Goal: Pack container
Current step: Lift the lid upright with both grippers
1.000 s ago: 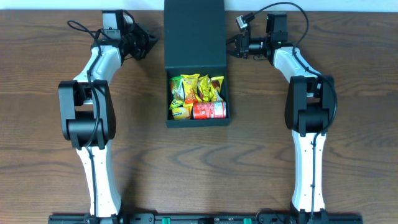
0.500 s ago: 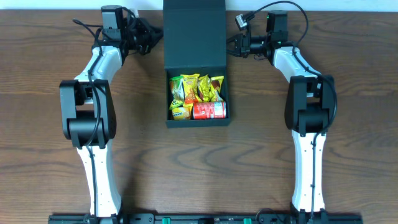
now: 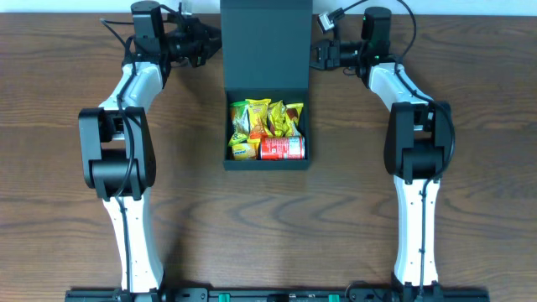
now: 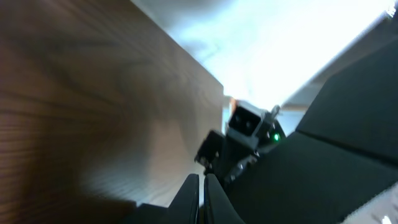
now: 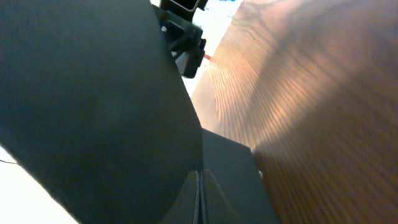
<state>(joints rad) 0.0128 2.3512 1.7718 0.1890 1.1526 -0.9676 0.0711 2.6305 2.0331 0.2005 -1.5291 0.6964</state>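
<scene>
The container (image 3: 267,164), a dark square box, stands open mid-table with yellow snack packets (image 3: 258,117) and a small red can (image 3: 282,148) inside. Its flap lid (image 3: 265,46) rises at the far side. My left gripper (image 3: 214,44) is shut and presses against the lid's left edge. My right gripper (image 3: 317,54) is shut at the lid's right edge. In the left wrist view the shut gripper (image 4: 202,186) sits beside the dark lid (image 4: 348,149). The right wrist view shows the shut gripper (image 5: 200,182) against the lid (image 5: 93,93).
The wooden table (image 3: 470,218) ends just behind the lid, with a pale wall beyond it. Both arms stretch to the far edge on either side of the box. The right arm's wrist camera (image 4: 249,121) shows in the left wrist view.
The left gripper has moved inward and toward the far edge, reaching the lid's side. The lid flap has tilted up off the table.
</scene>
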